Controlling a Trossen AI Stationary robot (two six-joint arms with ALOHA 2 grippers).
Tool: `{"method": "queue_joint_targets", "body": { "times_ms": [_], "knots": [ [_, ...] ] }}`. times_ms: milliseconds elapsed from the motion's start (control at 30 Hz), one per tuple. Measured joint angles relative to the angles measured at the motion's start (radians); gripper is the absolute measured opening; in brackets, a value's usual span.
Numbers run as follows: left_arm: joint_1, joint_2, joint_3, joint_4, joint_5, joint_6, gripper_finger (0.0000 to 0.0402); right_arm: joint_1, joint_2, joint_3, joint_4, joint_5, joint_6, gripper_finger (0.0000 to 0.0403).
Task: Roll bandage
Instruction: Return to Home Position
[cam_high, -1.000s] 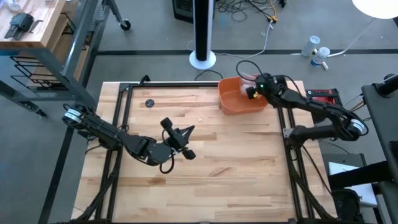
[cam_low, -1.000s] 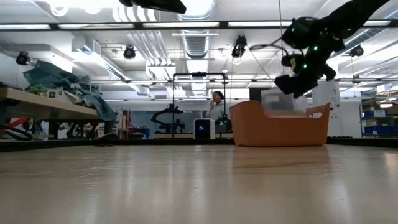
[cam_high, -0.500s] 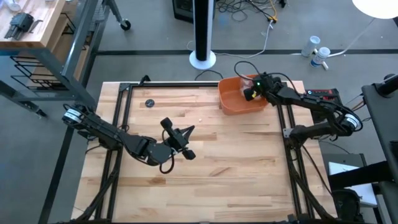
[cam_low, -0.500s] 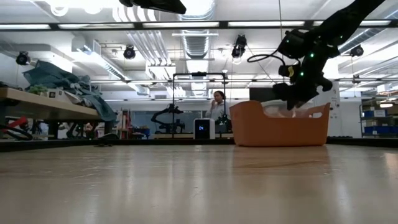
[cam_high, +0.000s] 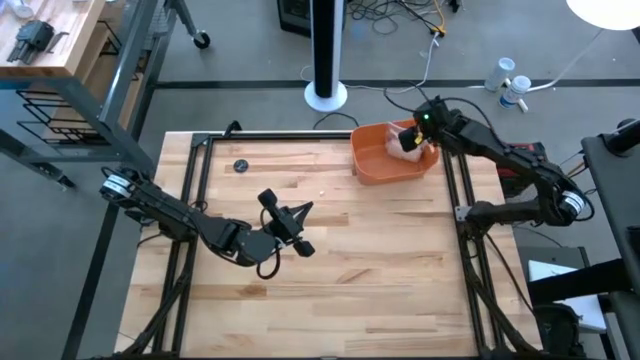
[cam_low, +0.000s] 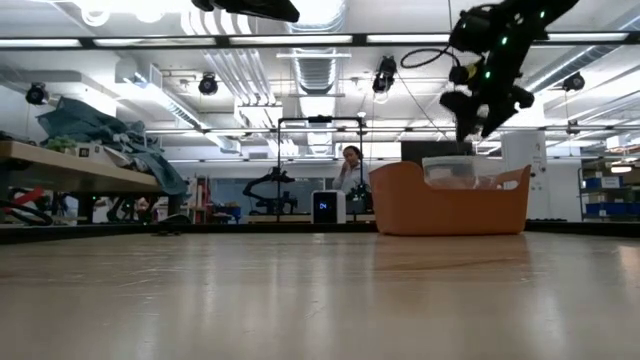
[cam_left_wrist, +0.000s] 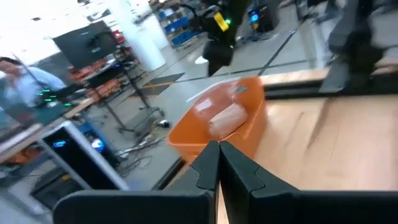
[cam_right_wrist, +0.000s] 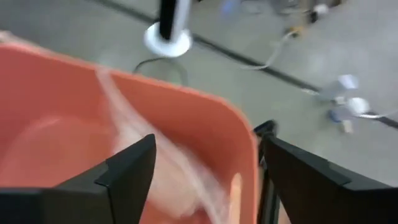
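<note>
An orange tub (cam_high: 362, 165) stands at the table's far right. In it lies a pale, roll-like bundle (cam_left_wrist: 219, 118) with clear plastic (cam_low: 455, 172) about it; whether this is the bandage I cannot tell. My right gripper (cam_low: 478, 112) hangs open above the tub's far right part, its fingers wide apart (cam_right_wrist: 208, 168) with nothing between them. My left gripper (cam_high: 296, 228) waits shut above the middle of the table, its fingers (cam_left_wrist: 217, 163) pointing toward the tub.
A small dark round thing (cam_high: 240, 165) lies on the table at the far left. A black frame rail (cam_high: 270, 135) runs along the far edge. Bare wood stretches between the left gripper and the tub. A person (cam_low: 350, 165) stands in the room behind.
My right gripper held the pale, plastic-wrapped bundle above the tub, opened and let it go. It has then risen and drawn a little toward the table's far edge. The bundle now lies in the tub.
</note>
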Motion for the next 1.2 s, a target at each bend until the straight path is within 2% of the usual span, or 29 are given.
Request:
{"method": "queue_joint_targets", "body": {
  "times_ms": [67,133,233,300,367,400,467,533,600,667,733,833,933,1033,1200],
  "knots": [
    [-0.007,-0.017,0.017,-0.001,0.045,-0.014,0.0,0.0,-0.039,0.036,-0.041,-0.131,-0.021,0.0301],
    [-0.008,-0.052,0.04,0.004,0.153,-0.03,0.0,0.001,-0.087,0.058,-0.051,-0.273,-0.051,0.0302],
    [-0.008,-0.111,0.064,0.008,0.439,-0.024,0.0,0.005,-0.173,0.066,-0.048,-0.523,-0.086,0.0299],
    [-0.005,-0.141,0.069,0.008,0.672,0.019,0.0,0.021,-0.234,0.06,-0.029,-0.736,-0.117,0.0295],
    [-0.005,-0.17,0.069,0.002,0.842,0.104,0.0,0.046,-0.296,0.029,0.023,-0.982,-0.135,0.029],
    [-0.005,-0.185,0.069,0.003,0.901,0.141,0.0,0.06,-0.325,0.009,0.067,-1.094,-0.133,0.0288],
    [-0.006,-0.208,0.069,0.008,0.949,0.199,0.0,0.088,-0.376,-0.031,0.204,-1.296,-0.104,0.0284],
    [-0.011,-0.216,0.069,0.009,0.974,0.152,0.0,0.122,-0.426,-0.077,0.361,-1.442,-0.028,0.0281],
    [-0.012,-0.212,0.068,-0.003,0.995,0.154,0.0,0.164,-0.471,-0.119,0.496,-1.501,0.02,0.0278],
    [-0.004,-0.205,0.066,0.046,0.991,0.165,0.0,0.207,-0.508,-0.156,0.596,-1.507,0.015,0.0277],
    [0.031,-0.217,0.068,0.086,0.99,0.114,0.0,0.245,-0.53,-0.188,0.647,-1.484,-0.01,0.0277],
    [0.1,-0.274,0.062,0.02,1.0,0.029,0.0,0.295,-0.565,-0.238,0.717,-1.42,-0.008,0.0282],
    [0.153,-0.321,0.021,-0.005,1.132,-0.001,0.0,0.338,-0.592,-0.29,0.855,-1.4,0.039,0.0287],
    [0.17,-0.399,-0.032,-0.006,1.197,-0.019,0.0,0.37,-0.624,-0.348,0.977,-1.413,0.09,0.0291],
    [0.172,-0.564,-0.171,0.03,1.164,-0.062,0.0,0.399,-0.671,-0.439,1.079,-1.413,0.129,0.0296]
  ]
}}
